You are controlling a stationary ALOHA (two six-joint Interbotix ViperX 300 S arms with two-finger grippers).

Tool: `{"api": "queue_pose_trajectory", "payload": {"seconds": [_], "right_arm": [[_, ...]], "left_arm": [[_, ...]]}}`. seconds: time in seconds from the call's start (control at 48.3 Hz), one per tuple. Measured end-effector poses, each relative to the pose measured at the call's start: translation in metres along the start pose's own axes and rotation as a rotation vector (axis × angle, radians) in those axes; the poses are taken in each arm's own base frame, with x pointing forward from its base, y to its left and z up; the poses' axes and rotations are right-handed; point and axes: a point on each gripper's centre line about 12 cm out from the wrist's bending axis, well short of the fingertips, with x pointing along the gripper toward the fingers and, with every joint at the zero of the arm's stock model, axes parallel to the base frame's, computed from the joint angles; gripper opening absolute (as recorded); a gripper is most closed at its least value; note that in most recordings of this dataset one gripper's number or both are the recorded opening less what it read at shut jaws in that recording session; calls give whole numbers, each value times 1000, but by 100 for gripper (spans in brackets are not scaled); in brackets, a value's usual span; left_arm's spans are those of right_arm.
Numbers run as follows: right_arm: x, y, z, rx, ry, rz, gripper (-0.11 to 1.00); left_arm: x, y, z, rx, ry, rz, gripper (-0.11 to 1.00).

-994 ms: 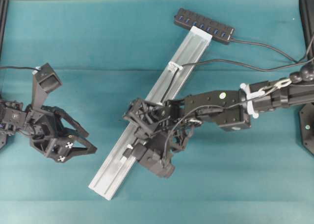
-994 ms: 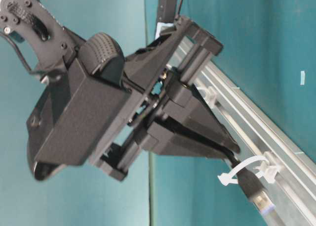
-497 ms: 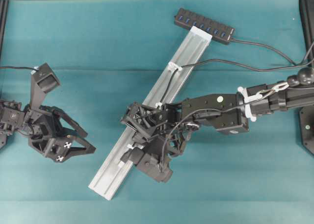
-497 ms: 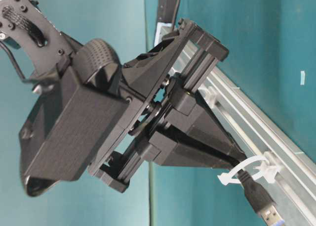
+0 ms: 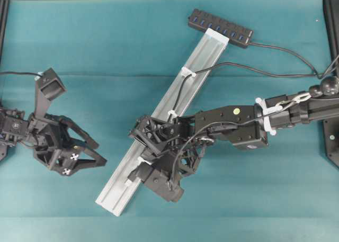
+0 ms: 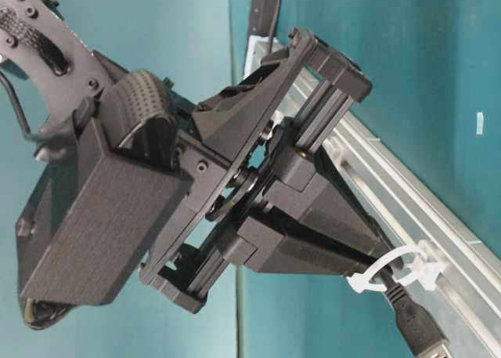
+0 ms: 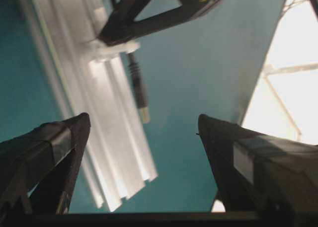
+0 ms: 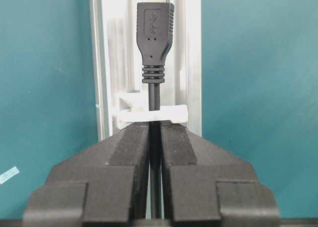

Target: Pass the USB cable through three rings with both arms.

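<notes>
The right gripper [image 8: 155, 137] is clenched on the USB cable [image 8: 154, 95], just behind the third ring [image 8: 153, 114], the last of the three rings and the one nearest the free end of the aluminium rail [image 5: 175, 101]. The USB plug [image 8: 157, 36] has cleared this ring and projects beyond it, in line with the rail channel. Further up the rail, the cable also runs through the first ring [image 5: 188, 72] and the second ring [image 5: 172, 115], then leads off toward the right edge of the overhead view. The left gripper [image 5: 92, 153] stands well apart from the rail with its jaws spread wide and holds nothing; its wrist view shows the plug [image 7: 141, 95] hanging free ahead of it.

Hazards from this state:

- Pull-back. If the right gripper releases before the left gripper secures the plug, cable tension may draw the plug back through the ring.
- Ring strain. The right fingertips [image 6: 368, 252] sit almost against the ring. Further advance may bend the clip or push it off the rail.
- Missed pick-up. The plug is small and unsupported. A misaligned approach may knock it sideways instead of enclosing it.
- Rail shift. Contact with the rail may displace it, along with the USB hub [image 5: 220, 27] at its far end.
</notes>
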Motion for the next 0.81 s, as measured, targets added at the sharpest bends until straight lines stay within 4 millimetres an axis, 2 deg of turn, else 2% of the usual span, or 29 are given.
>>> {"api": "queue_pose_trajectory", "payload": {"seconds": [0.228,0.435,0.6,0.807], "right_arm": [[0,0,-1,3,2,1,6],[0,-1,-2,10,3,-1,6],[0,-2,-2,13,3,-1,6],[0,-2,-2,13,3,-2,6]], "left_arm": [[19,-9,-8,17,22,-33,94],[43,-10,-15,28,52,-16,94],[62,0,-22,28,83,32,94],[76,12,-31,29,110,74,94]]}}
